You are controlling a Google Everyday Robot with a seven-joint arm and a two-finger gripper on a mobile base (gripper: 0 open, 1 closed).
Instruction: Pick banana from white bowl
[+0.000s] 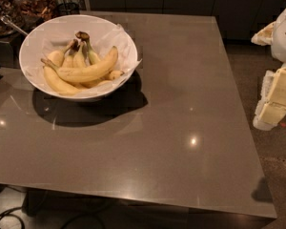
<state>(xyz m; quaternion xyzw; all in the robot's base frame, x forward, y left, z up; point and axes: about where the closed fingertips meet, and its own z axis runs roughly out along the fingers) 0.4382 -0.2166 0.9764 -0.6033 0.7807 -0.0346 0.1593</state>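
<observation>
The white bowl [33, 37] stands at the table's far left and is lined with crinkled white paper. The banana [90, 69], long, yellow and gently curved, lies across the top of the fruit in the bowl, with its thin stem pointing left. Shorter bananas [76, 56] joined at a dark brown stem lie behind and under it. My gripper [275, 97], white and cream coloured, hangs at the right edge of the view, beyond the table's right side and far from the bowl. It holds nothing that I can see.
The bowl sits on a brown glossy table [181, 128]. Dark containers with a spoon handle [12, 25] stand behind the bowl at far left. Dark cabinets run along the back. Cables [2, 218] lie on the floor at lower left.
</observation>
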